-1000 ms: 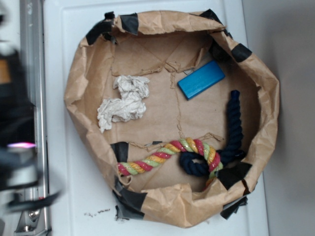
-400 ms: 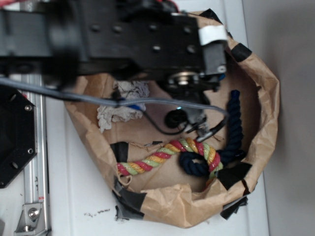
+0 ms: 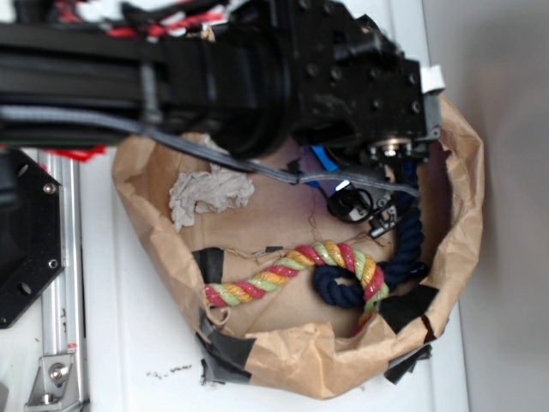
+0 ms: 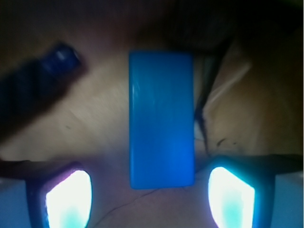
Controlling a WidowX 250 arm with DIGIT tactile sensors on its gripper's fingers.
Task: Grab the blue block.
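Observation:
The blue block (image 4: 161, 118) lies flat on the brown paper, lengthwise down the middle of the wrist view. Its near end reaches down between the two glowing fingertips (image 4: 69, 199). My gripper (image 4: 149, 199) is open, wide apart on either side of the block, touching nothing. From the exterior view only a sliver of the blue block (image 3: 322, 157) shows under the black arm (image 3: 257, 69), which hides the jaws themselves.
A brown paper basin (image 3: 463, 215) with black tape walls the work area. Inside lie a white rag (image 3: 210, 190), a multicoloured rope (image 3: 292, 268) and a dark navy rope (image 3: 407, 240). The navy rope's end (image 4: 52, 66) sits left of the block in the wrist view.
The arm has swept in from the left over the basin and now covers the block; earlier the block lay in plain view with no arm above it.

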